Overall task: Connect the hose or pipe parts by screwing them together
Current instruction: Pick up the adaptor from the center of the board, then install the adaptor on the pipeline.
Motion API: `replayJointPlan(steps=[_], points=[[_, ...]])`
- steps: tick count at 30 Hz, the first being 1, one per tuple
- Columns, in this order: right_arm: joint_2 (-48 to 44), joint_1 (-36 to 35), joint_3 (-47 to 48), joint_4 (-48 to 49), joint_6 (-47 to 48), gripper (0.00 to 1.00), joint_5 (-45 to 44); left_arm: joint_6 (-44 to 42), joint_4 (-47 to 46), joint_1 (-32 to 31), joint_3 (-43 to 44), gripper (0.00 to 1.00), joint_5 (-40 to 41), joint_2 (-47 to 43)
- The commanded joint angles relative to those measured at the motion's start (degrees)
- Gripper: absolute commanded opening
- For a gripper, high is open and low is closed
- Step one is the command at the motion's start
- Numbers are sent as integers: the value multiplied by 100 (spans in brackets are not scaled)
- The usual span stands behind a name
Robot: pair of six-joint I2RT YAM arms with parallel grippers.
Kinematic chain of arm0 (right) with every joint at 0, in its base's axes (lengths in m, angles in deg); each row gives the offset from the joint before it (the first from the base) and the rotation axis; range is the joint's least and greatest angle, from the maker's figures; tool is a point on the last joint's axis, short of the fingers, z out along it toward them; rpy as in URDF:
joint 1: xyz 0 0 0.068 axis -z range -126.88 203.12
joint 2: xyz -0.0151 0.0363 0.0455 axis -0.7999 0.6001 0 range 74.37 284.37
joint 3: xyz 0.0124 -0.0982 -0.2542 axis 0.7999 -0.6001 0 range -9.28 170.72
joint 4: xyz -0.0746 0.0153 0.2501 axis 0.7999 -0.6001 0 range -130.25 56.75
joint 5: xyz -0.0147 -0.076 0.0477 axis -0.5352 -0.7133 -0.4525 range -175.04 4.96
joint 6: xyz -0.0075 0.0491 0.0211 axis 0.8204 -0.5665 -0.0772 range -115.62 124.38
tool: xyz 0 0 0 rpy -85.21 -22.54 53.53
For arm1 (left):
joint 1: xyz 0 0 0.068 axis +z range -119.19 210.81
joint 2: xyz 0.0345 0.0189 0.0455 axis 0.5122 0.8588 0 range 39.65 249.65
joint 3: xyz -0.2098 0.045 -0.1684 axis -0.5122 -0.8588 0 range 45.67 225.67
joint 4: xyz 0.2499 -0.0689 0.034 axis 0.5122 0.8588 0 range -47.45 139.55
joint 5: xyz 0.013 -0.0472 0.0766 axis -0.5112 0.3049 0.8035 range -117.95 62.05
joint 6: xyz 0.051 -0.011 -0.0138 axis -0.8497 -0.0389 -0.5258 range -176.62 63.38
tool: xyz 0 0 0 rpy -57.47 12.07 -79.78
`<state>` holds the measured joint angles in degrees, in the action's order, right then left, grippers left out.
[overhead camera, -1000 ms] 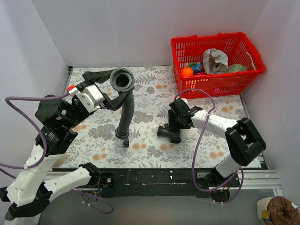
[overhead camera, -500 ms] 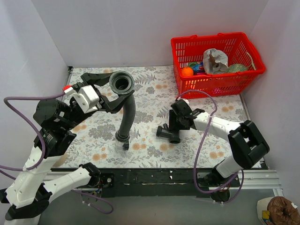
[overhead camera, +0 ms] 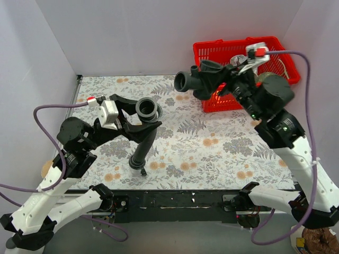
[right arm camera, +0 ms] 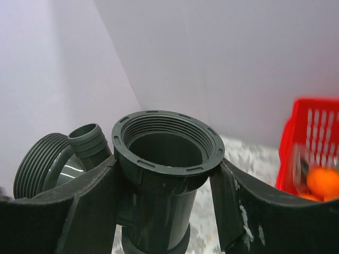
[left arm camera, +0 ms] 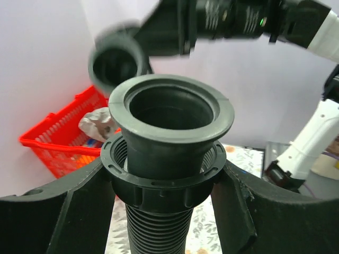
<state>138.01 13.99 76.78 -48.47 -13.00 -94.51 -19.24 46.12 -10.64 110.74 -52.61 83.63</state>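
The step in hand looks like bringing the two parts together in the air, and doing it well will depend on lining them up before any turning starts. The hose [overhead camera: 144,138] stands nearly upright at the left of the tabletop [overhead camera: 228,151], its open collar facing up and its lower end down near the surface. The fitting [overhead camera: 198,80] is held high just right of the middle, at the left front of the red basket [overhead camera: 276,42] and a short way from the hose's collar. The left gripper [overhead camera: 144,115] is closed partway onto the hose, one finger on each side just under the collar at the threaded ring [left arm camera: 164,177]. That is a good place to grip, since the ribbed length below would bend under any push. The right gripper [overhead camera: 213,79] stands wider and clamps the fitting's round barrel between both fingers, with one threaded opening facing its wrist camera and a coarse outer thread off to the side. The fitting should be brought down so the chosen threaded end sits square on the collar, with both axes in one line. Only a light push should be used until the threads catch. A tilted start would likely cross the threads or push the hose sideways. Whether the ring turns freely on the hose cannot be told.
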Motion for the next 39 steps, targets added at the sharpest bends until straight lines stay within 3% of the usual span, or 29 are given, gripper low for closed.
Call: replayJointPlan(steps=[1, 7, 14, 21, 31, 39], points=[[17, -94, 795, 757, 657, 1, 840, 761, -699, 23, 13, 26, -573, 197], [-27, -314, 1123, 1873, 666, 1, 1527, 1147, -1271, 23, 382, 27, -935, 724], [-9, -586, 1290, 2269, 878, 1, 1659, 1421, -1500, 23, 645, 29, -1330, 1234], [-9, -736, 1150, 2945, 623, 1, 1861, 683, -1991, -12, 945, 35, -1454, 1753], [175, -1263, 1115, 2920, 1088, 1, 1976, 173, -2537, -56, 1542, 37, -1735, 2412], [35, -1351, 790, 2806, 1369, 1, 1809, 453, -2563, -65, 1692, 35, -1656, 2509]])
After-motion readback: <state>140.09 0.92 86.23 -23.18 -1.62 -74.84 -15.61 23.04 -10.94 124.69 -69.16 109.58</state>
